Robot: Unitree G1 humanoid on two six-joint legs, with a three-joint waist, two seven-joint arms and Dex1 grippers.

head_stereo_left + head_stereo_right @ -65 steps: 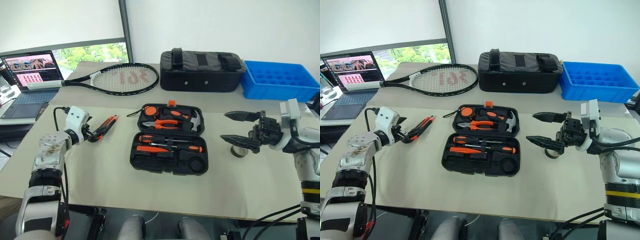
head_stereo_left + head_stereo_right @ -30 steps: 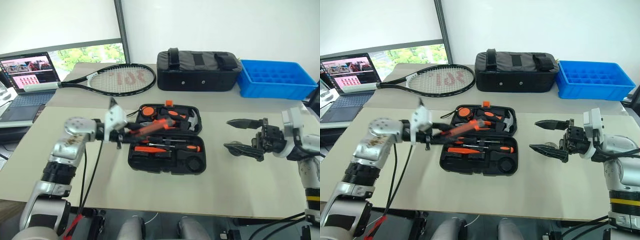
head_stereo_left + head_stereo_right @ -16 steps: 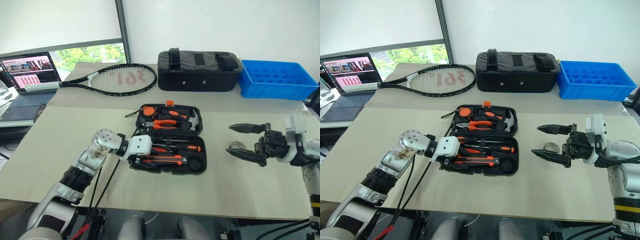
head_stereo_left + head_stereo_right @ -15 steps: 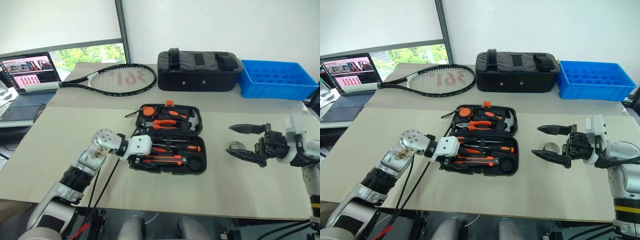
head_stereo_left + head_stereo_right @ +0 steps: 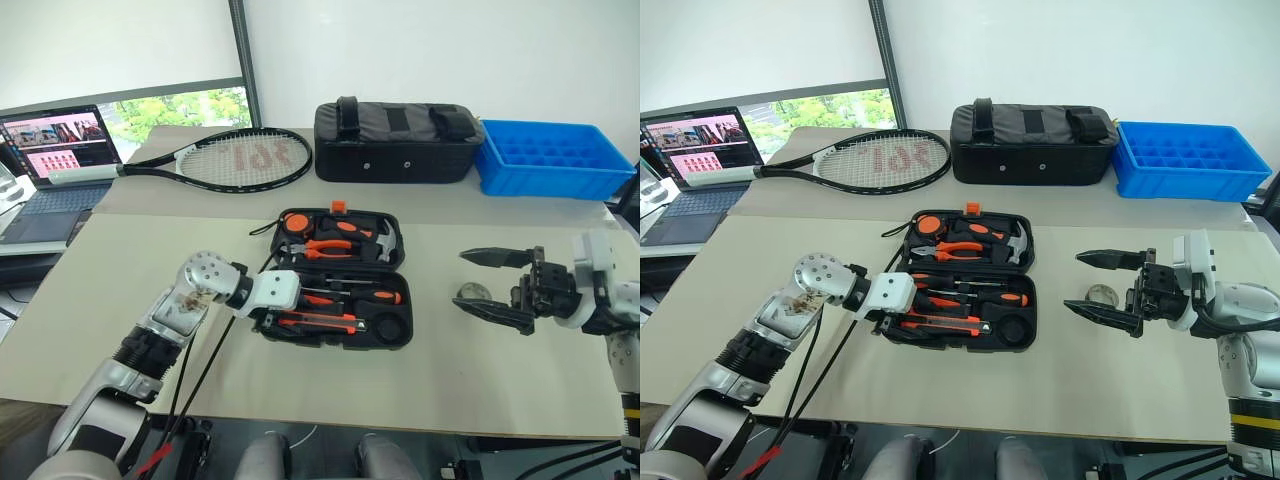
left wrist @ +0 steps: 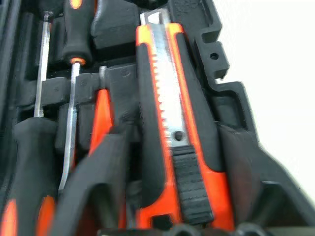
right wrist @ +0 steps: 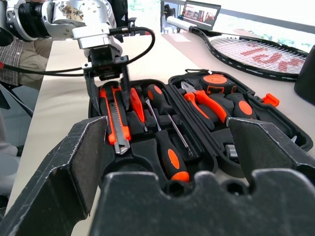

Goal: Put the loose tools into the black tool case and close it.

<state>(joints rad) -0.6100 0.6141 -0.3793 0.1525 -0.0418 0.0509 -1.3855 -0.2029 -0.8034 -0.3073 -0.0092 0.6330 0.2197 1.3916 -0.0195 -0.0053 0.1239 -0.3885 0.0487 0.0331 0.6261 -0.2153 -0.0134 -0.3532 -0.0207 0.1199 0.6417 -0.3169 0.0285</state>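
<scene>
The knife [image 6: 167, 128] now lies in the near row of the open case [image 5: 390, 335] mid-table between the spread left claw [image 6: 167, 196], while the tape roll [image 5: 470, 293] waits right, by the wide-spread right claw [image 5: 497, 285].

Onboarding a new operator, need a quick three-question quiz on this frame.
1. True or false: the tool case is closed.
2. What lies on the table right of the case, by the open right gripper? A) tape roll B) hammer C) racket
3. Fill in: the left gripper straddles the ____, which lies in a slot in the case's near half.
Key: 1 false, it lies open. 2 A. 3 knife.
</scene>
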